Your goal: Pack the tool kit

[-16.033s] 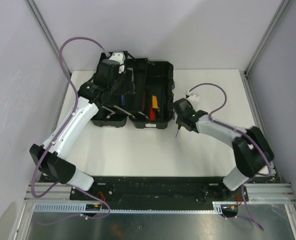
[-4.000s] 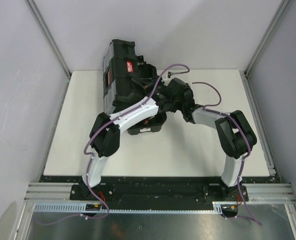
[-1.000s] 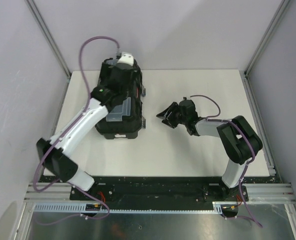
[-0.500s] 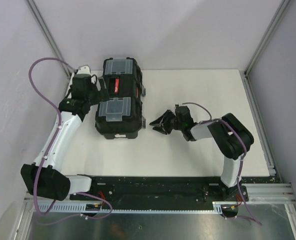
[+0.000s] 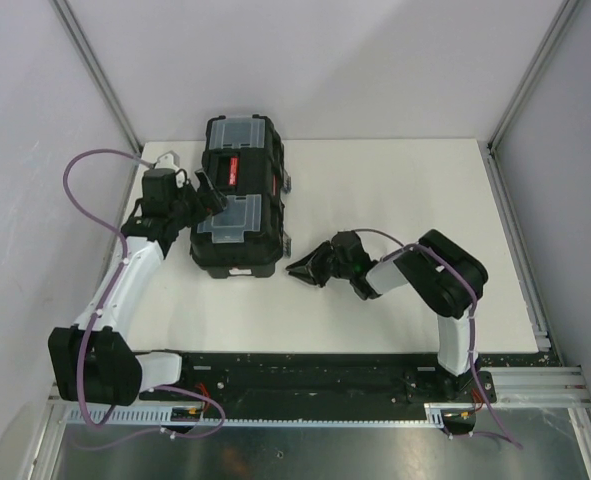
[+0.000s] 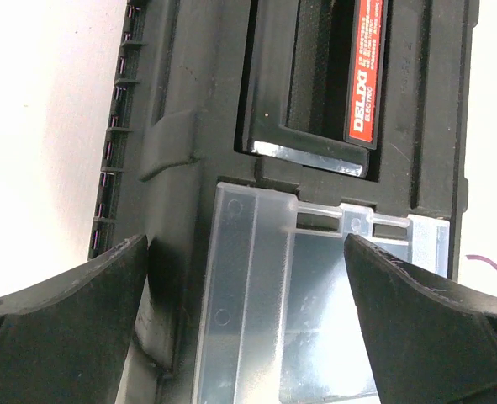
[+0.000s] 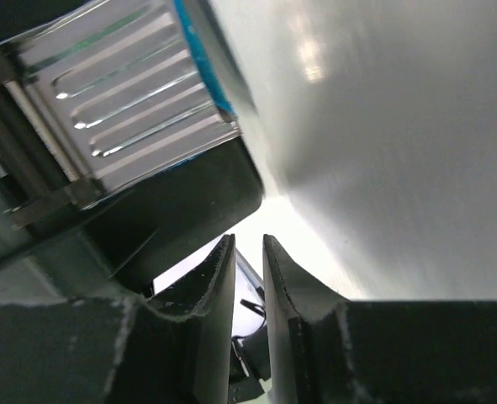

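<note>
The toolbox [image 5: 260, 200] sits closed on the white surface [image 5: 405, 190], toward its left rear. The left claw [image 6: 246, 248] hangs spread wide over the box's left side, holding nothing, straddling a clear lid compartment [image 6: 256, 328] beside the red-marked handle [image 6: 362, 76]. The right claw [image 7: 248, 252] lies low by the box's near right corner, pinched to a thin empty gap, beside a ridged, blue-edged plate [image 7: 130, 109], probably a latch.

White table [image 5: 405, 180] — closed black toolbox [image 5: 240, 205] flat on its left-rear part, clear lid compartments facing up.
</note>
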